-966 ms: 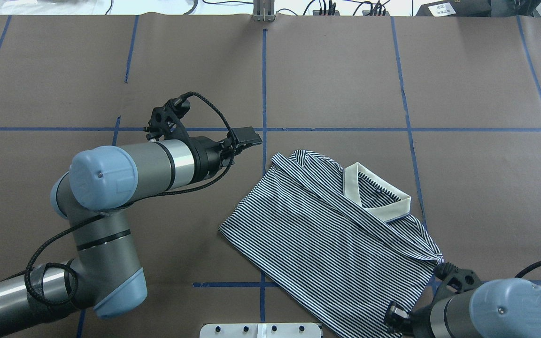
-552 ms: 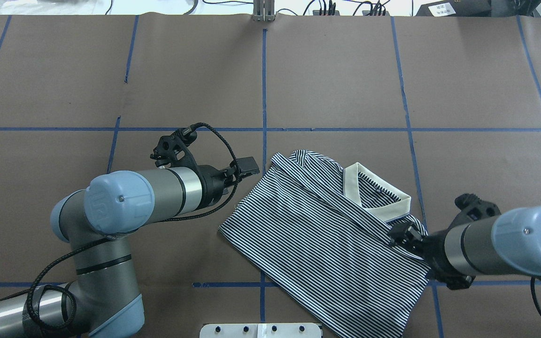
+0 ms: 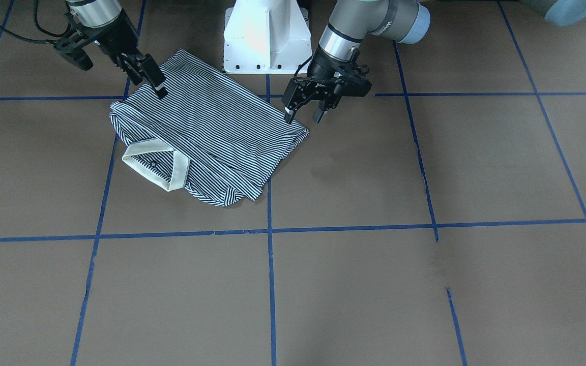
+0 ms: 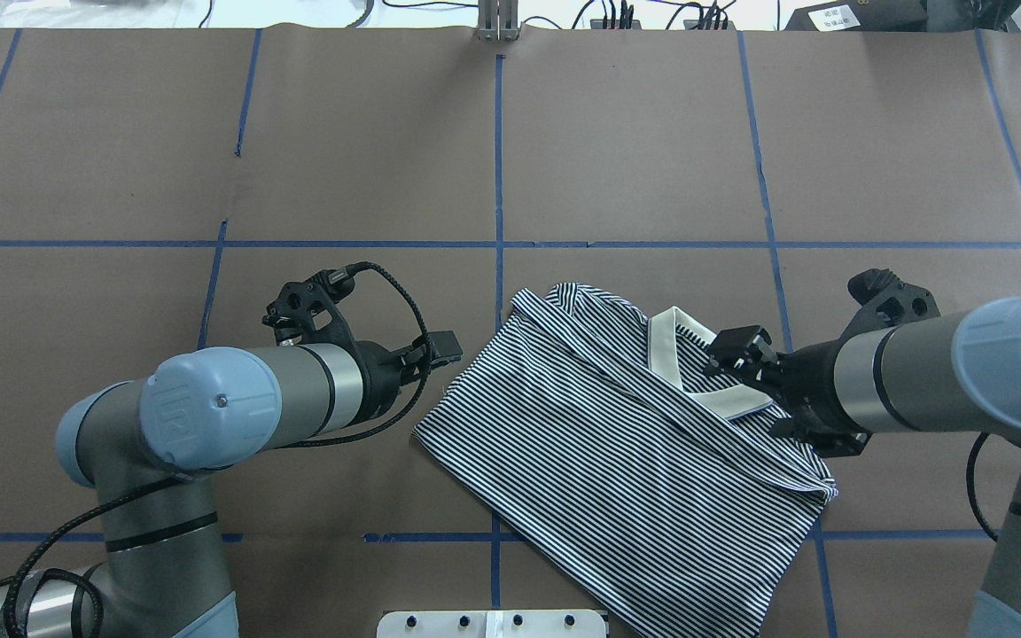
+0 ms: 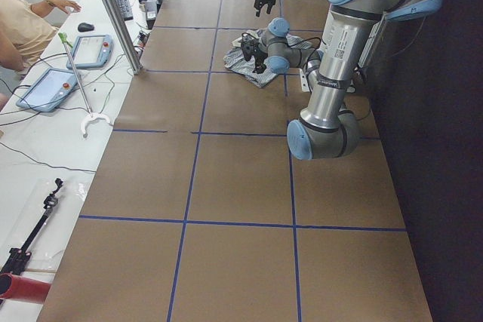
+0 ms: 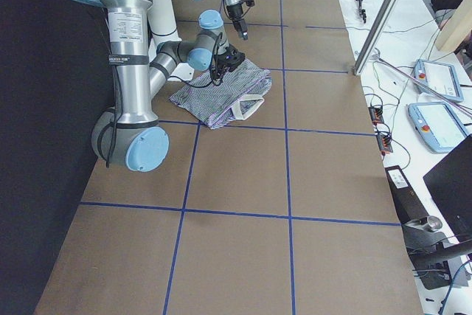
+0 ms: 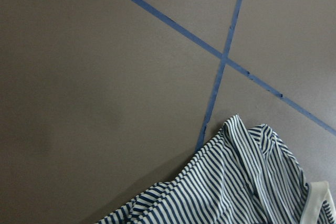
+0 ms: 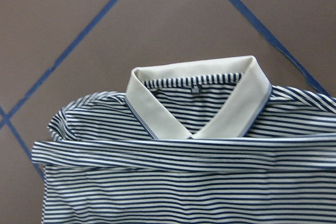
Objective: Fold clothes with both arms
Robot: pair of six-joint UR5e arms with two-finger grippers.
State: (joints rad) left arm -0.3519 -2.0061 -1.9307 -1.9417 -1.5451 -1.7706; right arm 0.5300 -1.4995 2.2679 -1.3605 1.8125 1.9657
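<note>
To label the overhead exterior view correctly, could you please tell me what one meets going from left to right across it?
Left arm's light-blue wrist joint cap → left arm's black two-finger end effector → navy-and-white striped polo shirt → right arm's light-blue wrist joint cap.

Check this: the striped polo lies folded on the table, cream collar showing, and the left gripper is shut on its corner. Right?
Not quite: the front-facing view shows the left gripper open, fingers apart beside a corner of the polo. The polo does lie folded on the table, cream collar showing.
</note>
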